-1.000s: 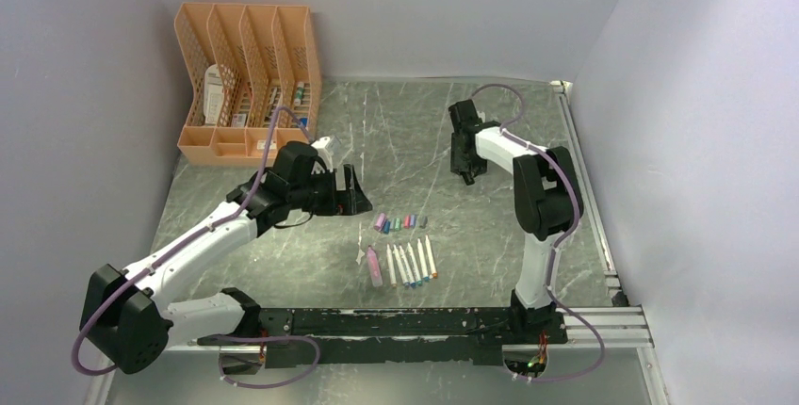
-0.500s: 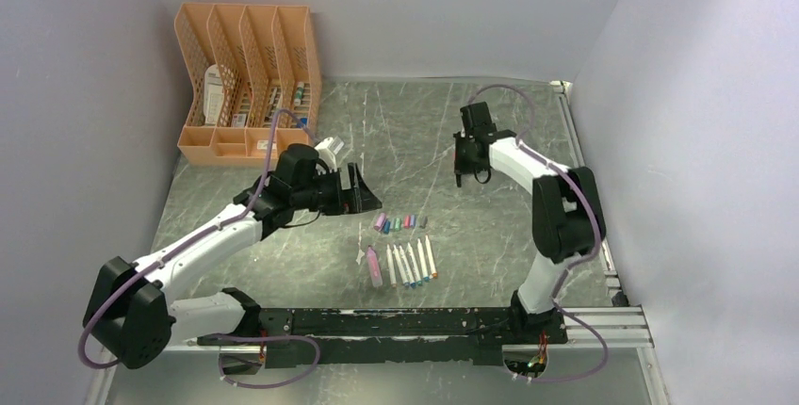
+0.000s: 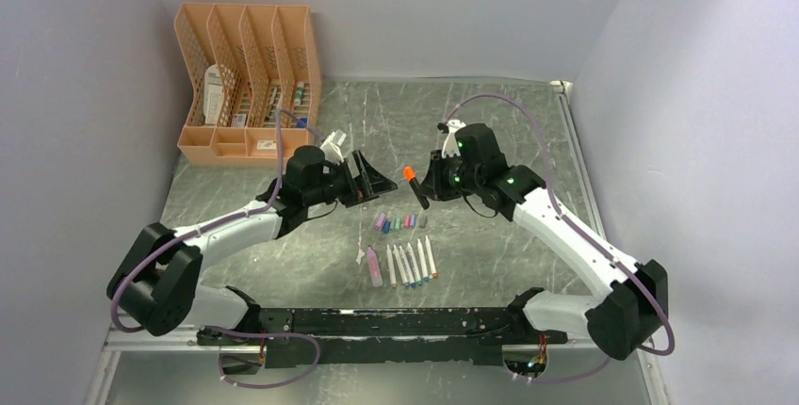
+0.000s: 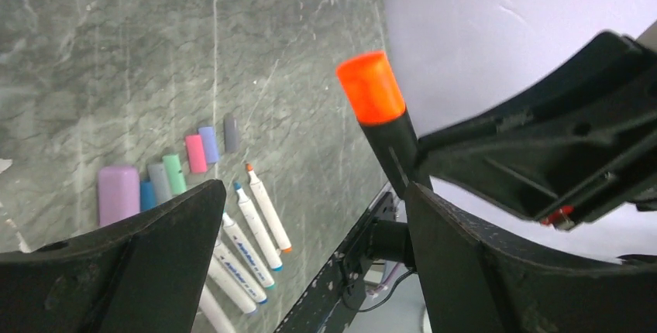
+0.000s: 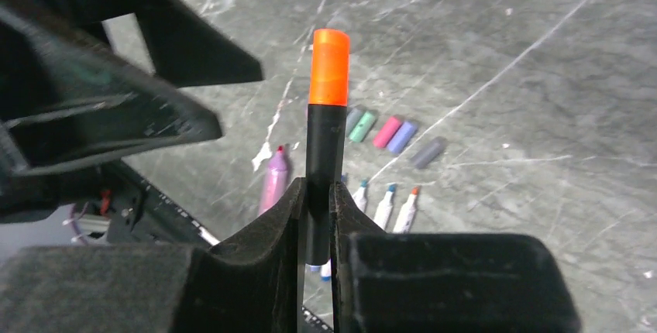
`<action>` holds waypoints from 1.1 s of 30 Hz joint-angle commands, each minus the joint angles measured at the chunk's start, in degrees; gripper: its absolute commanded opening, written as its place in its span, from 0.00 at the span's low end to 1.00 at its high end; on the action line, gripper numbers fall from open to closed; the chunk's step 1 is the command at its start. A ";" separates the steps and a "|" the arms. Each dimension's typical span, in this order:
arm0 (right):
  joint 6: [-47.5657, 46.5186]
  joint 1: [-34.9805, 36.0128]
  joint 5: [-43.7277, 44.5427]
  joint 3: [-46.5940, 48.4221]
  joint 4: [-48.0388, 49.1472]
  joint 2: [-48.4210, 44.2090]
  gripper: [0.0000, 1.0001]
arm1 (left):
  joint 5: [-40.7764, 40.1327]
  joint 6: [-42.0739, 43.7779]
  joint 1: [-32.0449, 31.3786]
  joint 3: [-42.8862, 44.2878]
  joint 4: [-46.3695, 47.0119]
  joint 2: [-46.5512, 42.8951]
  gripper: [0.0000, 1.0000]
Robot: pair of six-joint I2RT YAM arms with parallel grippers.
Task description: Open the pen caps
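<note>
Now, right pincer (image 5: 318, 193): jaws clamped tight on a black barrel (image 5: 325, 147); fingers pinch it low down, and most of its length sticks out past the tips.
Orange cap (image 5: 329, 66): seated on the free end of that barrel, clear of the right pincer's tips; in the top view it sits at 10 o'clock from them.
Left pincer (image 4: 314, 193): jaws spread wide, holding nothing.
Cap against left pincer: in the top view the orange cap (image 3: 410, 173) lies at 3 o'clock from the left pincer (image 3: 377, 179), just off its tips and in line with the gap; no contact shows.
Facing: the two pincers point at each other above the table (image 3: 490, 122), with the right pincer (image 3: 426, 184) at 3 o'clock of the left.
Loose caps (image 3: 403, 222): a short row flat on the table at 6 o'clock from the orange cap, well apart from both pincers; grey, blue, pink and teal ones can be told, and a pale purple cap (image 4: 118, 193) ends the row.
White pens (image 3: 412, 262): uncapped, side by side, at 6 o'clock from the row of caps.
Pink marker (image 3: 374, 266): at 9 o'clock beside the white pens.
Organiser (image 3: 247, 75): orange, at 10 o'clock of the table, against the back wall.
</note>
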 commanded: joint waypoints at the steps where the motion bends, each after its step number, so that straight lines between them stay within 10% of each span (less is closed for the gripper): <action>1: 3.71 2.66 -3.53 -2.79 -1.44 -2.71 0.00 | 1.75 -7.50 0.27 -2.41 15.78 2.15 0.96; 18: 5.08 9.09 5.89 -3.56 0.15 1.61 0.00 | -1.67 -9.93 -1.05 -3.96 11.90 0.79 0.94; 33: -3.53 13.98 8.61 -6.71 2.43 8.23 0.40 | -9.27 -1.28 -0.89 -7.67 -11.49 -15.77 0.95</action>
